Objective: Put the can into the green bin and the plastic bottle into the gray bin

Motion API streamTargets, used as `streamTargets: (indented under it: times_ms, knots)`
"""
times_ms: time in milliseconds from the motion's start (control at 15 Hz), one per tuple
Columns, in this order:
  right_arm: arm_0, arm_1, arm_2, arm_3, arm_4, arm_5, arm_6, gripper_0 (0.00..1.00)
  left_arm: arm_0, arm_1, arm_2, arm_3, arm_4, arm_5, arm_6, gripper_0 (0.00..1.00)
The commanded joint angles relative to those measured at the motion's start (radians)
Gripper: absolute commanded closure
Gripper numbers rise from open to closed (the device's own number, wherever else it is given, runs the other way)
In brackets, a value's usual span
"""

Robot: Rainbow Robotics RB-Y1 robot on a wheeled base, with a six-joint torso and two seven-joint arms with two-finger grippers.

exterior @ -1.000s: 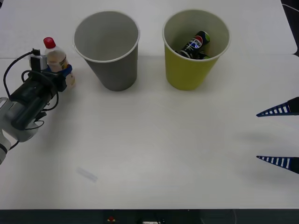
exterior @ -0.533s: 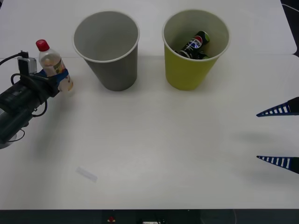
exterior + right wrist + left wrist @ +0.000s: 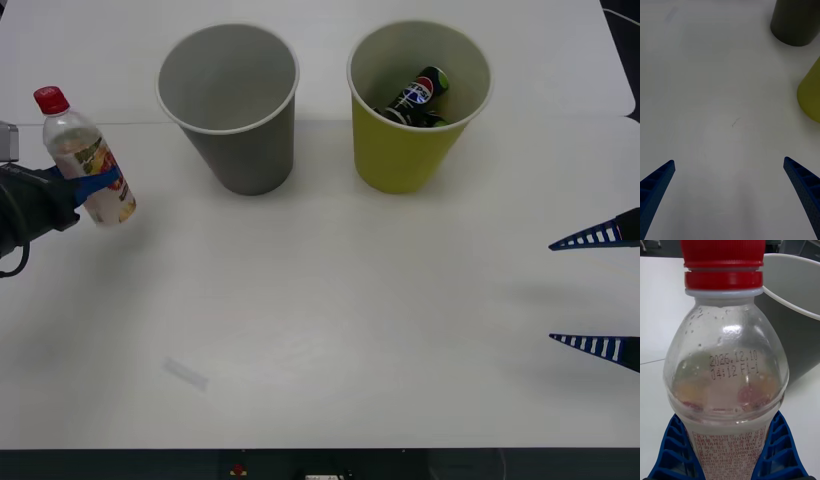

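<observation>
While my left end effector (image 3: 88, 186) clamps the small clear plastic bottle (image 3: 84, 160) with its red cap, the bottle leans above the white worktop (image 3: 330, 320), left of both bins.

My blue ribbed fingers (image 3: 784, 450) press the bottle's whitish printed label from both sides, cap up and tilted away from the large gray tapered paper cup (image 3: 233, 110), the gray bin, which stands near it with its mouth open. Just beside that cup stands the large yellow-green tapered paper cup (image 3: 415, 110), the green bin, with the small black Pepsi can (image 3: 420, 96) lying slanted inside it. My right end effector (image 3: 594, 292) hangs over the worktop's right edge, fingers spread wide and gripping nothing.
</observation>
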Motion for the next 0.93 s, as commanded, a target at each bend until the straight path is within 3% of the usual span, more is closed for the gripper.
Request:
streamTargets:
  times_ms: [67, 267, 533, 733, 933]
  knots:
    - [0.0, 0.0, 0.0, 0.0, 0.0, 0.0, 0.0, 0.0, 0.041, 0.0, 0.105, -0.156, -0.168, -0.15, 0.228, 1.0]
    - [0.0, 0.0, 0.0, 0.0, 0.0, 0.0, 0.0, 0.0, 0.054, 0.0, 0.192, -0.345, -0.308, -0.331, 0.462, 1.0]
    - [0.0, 0.0, 0.0, 0.0, 0.0, 0.0, 0.0, 0.0, 0.015, 0.018, 0.25, -0.485, -0.357, -0.512, 0.588, 1.0]
    - [0.0, 0.0, 0.0, 0.0, 0.0, 0.0, 0.0, 0.0, -0.11, 0.06, 0.226, -0.448, -0.34, -0.617, 0.588, 1.0]
    - [0.0, 0.0, 0.0, 0.0, 0.0, 0.0, 0.0, 0.0, -0.314, 0.115, 0.131, -0.313, -0.293, -0.691, 0.588, 1.0]
